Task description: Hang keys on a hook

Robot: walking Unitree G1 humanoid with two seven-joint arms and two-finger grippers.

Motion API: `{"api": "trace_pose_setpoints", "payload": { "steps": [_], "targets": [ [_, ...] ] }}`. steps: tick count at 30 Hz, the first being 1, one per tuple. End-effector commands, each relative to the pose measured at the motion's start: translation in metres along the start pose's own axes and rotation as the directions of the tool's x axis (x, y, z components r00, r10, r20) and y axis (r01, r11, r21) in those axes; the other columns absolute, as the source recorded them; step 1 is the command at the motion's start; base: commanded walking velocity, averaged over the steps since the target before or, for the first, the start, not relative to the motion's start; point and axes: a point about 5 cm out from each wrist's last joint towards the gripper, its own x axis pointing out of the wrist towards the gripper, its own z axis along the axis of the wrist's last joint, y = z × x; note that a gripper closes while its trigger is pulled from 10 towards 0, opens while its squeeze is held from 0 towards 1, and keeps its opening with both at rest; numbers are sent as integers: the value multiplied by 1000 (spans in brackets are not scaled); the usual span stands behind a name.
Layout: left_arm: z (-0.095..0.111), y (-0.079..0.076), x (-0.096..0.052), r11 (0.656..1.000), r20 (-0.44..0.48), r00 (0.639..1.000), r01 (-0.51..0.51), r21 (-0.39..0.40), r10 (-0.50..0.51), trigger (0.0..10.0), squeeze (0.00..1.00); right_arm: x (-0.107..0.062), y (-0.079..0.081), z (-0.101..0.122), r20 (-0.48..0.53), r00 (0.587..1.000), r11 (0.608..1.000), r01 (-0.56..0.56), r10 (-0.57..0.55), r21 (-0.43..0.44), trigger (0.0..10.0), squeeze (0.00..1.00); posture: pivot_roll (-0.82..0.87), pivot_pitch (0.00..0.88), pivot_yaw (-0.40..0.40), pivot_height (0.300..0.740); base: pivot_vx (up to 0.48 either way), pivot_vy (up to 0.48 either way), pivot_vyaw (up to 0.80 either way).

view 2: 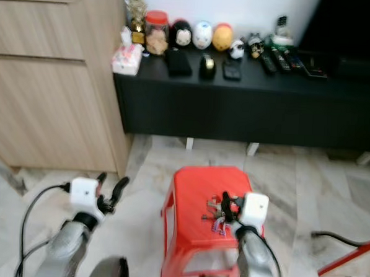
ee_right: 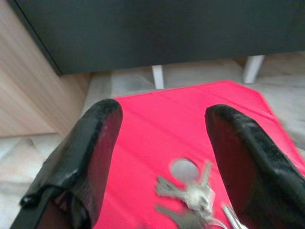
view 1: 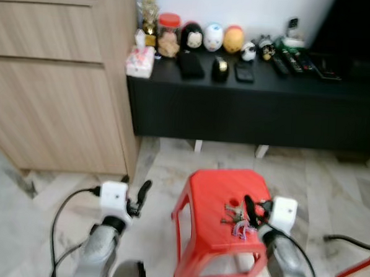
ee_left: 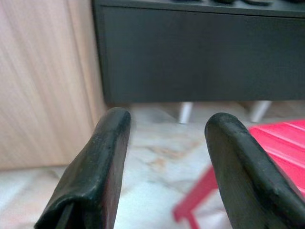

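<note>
A bunch of silver keys [view 1: 235, 220] lies on the top of a low red plastic stool [view 1: 216, 190], near its right front. My right gripper [view 1: 253, 211] hovers just above the keys, open, with its two black fingers [ee_right: 97, 152] straddling them in the right wrist view, where the keys [ee_right: 190, 198] lie low between the fingers. My left gripper [view 1: 140, 197] is open over the marble floor to the left of the stool, holding nothing. No hook can be made out.
A long black cabinet [view 1: 254, 111] stands behind the stool, its top lined with small figurines, jars and remotes. A wooden drawer unit [view 1: 58, 76] stands at the left. Cables and a red frame [view 1: 355, 268] lie on the floor at the right.
</note>
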Motion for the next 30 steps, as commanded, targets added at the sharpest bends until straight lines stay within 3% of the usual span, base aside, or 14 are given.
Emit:
{"api": "trace_pose_setpoints", "payload": {
  "steps": [1,5,10,11,12,20,30],
  "targets": [
    [-4,-10,0,1000,-16,999,30,-5,-30,10000,0,-7,-16,-8,-50,998,999,38,-39,-15,10000,0,59,31,-45,624,0,0,0],
    [-4,-10,-1,1000,-18,999,30,-4,-30,10000,0,-7,-15,-10,-67,997,999,30,-32,-27,10000,0,58,30,-45,624,0,0,0],
    [-7,-11,-2,999,-28,999,34,-1,-34,10000,0,-8,-20,-21,-174,983,996,48,-61,-75,10000,0,56,22,-45,624,0,0,0],
    [-7,-11,-2,999,-29,999,34,-1,-34,10000,0,-9,-21,-23,-192,979,996,47,-62,-80,10000,416,56,22,-45,624,0,0,0],
    [-7,-11,-2,999,-31,999,36,-1,-36,10000,0,-10,-23,-27,-240,968,995,47,-68,-91,10000,1000,55,21,-45,624,0,0,0],
    [-9,-14,-3,999,-41,998,45,0,-45,10000,0,-18,-25,-48,-404,914,994,-16,-30,-112,10000,1000,54,19,-46,624,0,0,0],
    [-11,-13,-4,999,-46,998,42,3,-42,10000,0,-19,-29,-50,-451,892,994,-26,-23,-103,10000,1000,54,27,-49,624,0,0,0]
  ]
}}
